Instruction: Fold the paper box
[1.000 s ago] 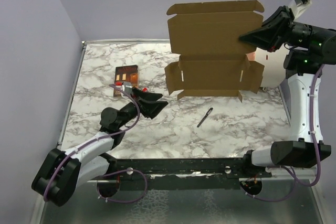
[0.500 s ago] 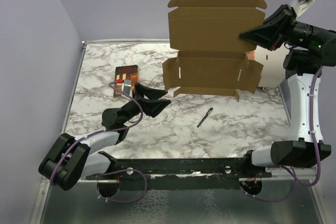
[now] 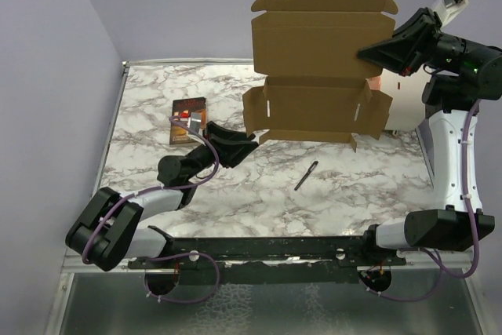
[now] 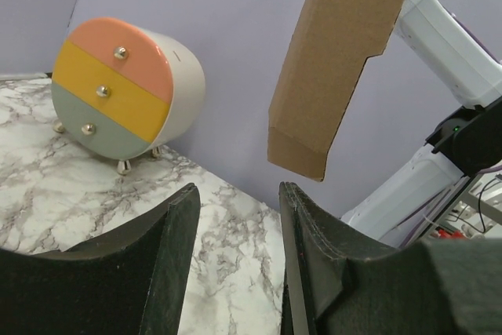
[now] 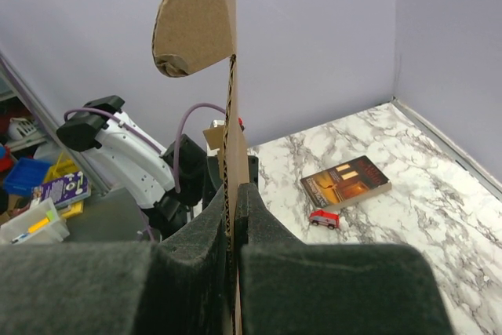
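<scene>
The only container is a cream round drawer unit (image 4: pixel 125 92) at the far right of the desk (image 3: pixel 353 194). It stands on small feet and has three drawer fronts, pink over yellow over grey-green, each with a small knob. All three are shut, so their contents are hidden.

The paper box (image 3: pixel 321 68) is a flat, unfolded sheet of plain brown corrugated cardboard, hanging upright in the air over the far right part of the desk. A narrow flap with small ears runs along its top edge, above a broad panel. Below a crease comes a second panel with side flaps, two short slots and a small tab at the lower right corner.

The right gripper (image 3: pixel 367 56) has its jaws pinched on the sheet's right edge. The left gripper (image 3: pixel 249 147) sits low, just below the sheet's lower left corner, its jaws apart and gripping nothing.

On the desk lie a dark book (image 3: pixel 189 111) at far left, a red toy car (image 5: pixel 322 218) beside it, and a black pen (image 3: pixel 306 176) near the middle
</scene>
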{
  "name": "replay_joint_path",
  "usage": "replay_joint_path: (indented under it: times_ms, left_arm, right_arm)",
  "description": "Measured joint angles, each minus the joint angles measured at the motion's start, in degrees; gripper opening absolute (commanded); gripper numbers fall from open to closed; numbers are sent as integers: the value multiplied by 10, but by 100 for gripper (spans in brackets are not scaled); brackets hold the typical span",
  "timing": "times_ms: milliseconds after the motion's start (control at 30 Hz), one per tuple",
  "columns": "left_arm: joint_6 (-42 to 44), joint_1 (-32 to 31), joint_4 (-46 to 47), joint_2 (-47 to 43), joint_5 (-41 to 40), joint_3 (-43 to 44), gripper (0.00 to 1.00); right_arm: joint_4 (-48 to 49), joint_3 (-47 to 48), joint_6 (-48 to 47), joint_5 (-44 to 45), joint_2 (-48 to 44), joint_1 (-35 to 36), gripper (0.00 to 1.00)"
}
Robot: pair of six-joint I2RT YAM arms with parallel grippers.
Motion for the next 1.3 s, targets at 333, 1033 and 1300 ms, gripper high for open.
replay_joint_path:
  times_ms: [333, 1033, 1300]
  left_arm:
    - [-12, -23, 5, 28, 6, 27, 53]
    - [-12, -49, 5, 55, 2, 43, 53]
    - [11, -34, 5, 19, 38, -2, 68]
  right_arm:
    - [3, -11, 7, 0, -1, 0, 1]
    - [14, -19, 11, 2, -6, 0, 1]
    - [15, -20, 11, 2, -9, 0, 1]
